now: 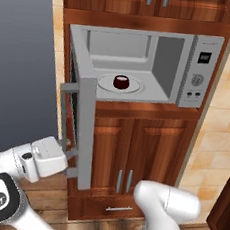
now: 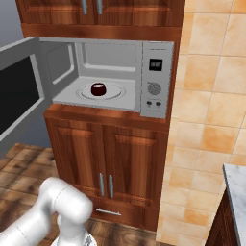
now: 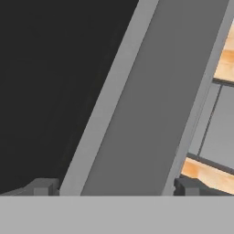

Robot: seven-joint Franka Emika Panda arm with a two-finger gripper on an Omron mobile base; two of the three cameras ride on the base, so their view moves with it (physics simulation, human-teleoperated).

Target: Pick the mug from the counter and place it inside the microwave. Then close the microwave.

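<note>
Mug (image 1: 121,82) upright on round turntable (image 1: 106,85) inside microwave (image 1: 165,67), near middle of cavity floor, dark maroon, well apart from cavity walls; seen again on turntable from right base view (image 2: 98,89); microwave set in niche of reddish-brown cabinets (image 1: 134,144), control panel (image 1: 198,70) with display and dial on right side; door (image 1: 84,129) swung wide open on left hinge, edge-on in left base view, dark window (image 2: 17,93) facing right base view; bar handle (image 1: 63,111) standing off outer face of door; gripper (image 1: 71,163) low at outer side of door, just beside lower end of handle, white hand behind it; in hand view, fingertips (image 3: 43,186) set wide apart at bottom, grey door frame (image 3: 151,105) running diagonally between them, dark window to left; nothing clamped between fingers, contact with door surface not clear; wooden floor (image 2: 19,178) below cabinets; tan tiled wall (image 2: 211,96) to right of microwave; corner of marbled counter (image 2: 238,187) at lower right.
</note>
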